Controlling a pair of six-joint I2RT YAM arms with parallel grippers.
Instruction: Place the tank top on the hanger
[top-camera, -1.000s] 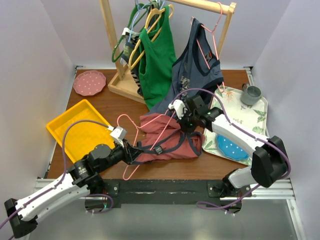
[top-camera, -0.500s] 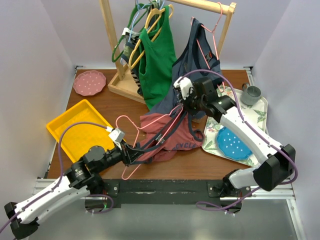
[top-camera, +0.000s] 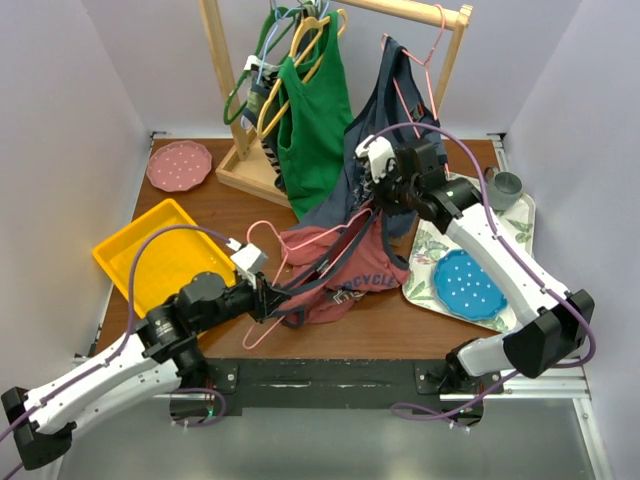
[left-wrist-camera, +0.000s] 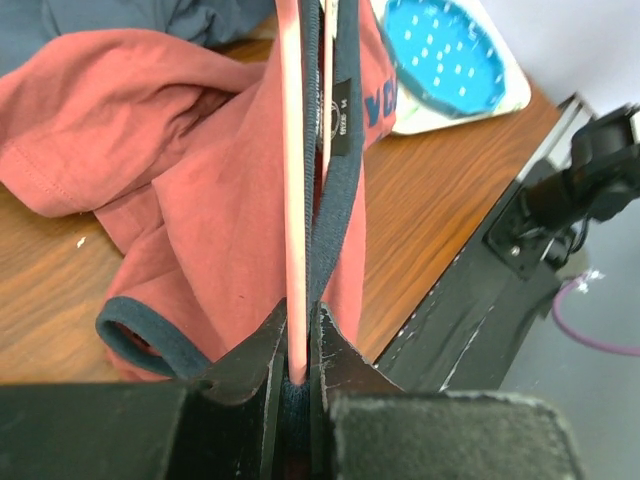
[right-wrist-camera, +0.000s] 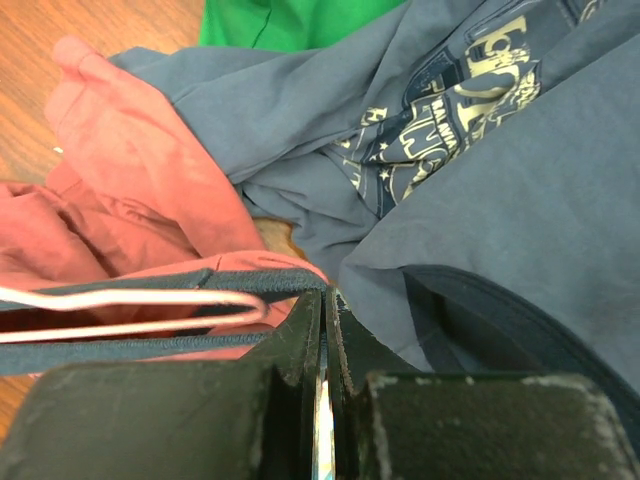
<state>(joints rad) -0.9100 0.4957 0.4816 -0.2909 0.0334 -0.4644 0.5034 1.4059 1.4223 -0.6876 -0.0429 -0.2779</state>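
The faded red tank top (top-camera: 352, 278) lies bunched on the wooden table, one navy-trimmed strap pulled up and back. The thin pink hanger (top-camera: 257, 338) runs through its straps, with its hook near the table's middle. My left gripper (top-camera: 268, 300) is shut on the hanger wire (left-wrist-camera: 293, 200), with navy trim (left-wrist-camera: 338, 200) pressed beside it at the shirt's near left. My right gripper (top-camera: 377, 207) is shut on the tank top's navy trim (right-wrist-camera: 250, 282) and holds it raised. The hanger's rounded end (right-wrist-camera: 130, 297) sits just left of the right gripper's jaws (right-wrist-camera: 328, 300).
A wooden rack (top-camera: 245, 170) at the back holds a green tank top (top-camera: 315, 110), a navy tank top (top-camera: 390, 140) and spare hangers. The navy shirt hangs against my right gripper. A yellow tray (top-camera: 150, 260), pink plate (top-camera: 179, 165), floral tray (top-camera: 515, 235), blue plate (top-camera: 465, 285) and grey cup (top-camera: 503, 188) surround the shirt.
My right gripper has risen and moved back toward the rack, pulling the tank top's strap up and stretching the shirt. My left gripper has shifted slightly, still holding the hanger.
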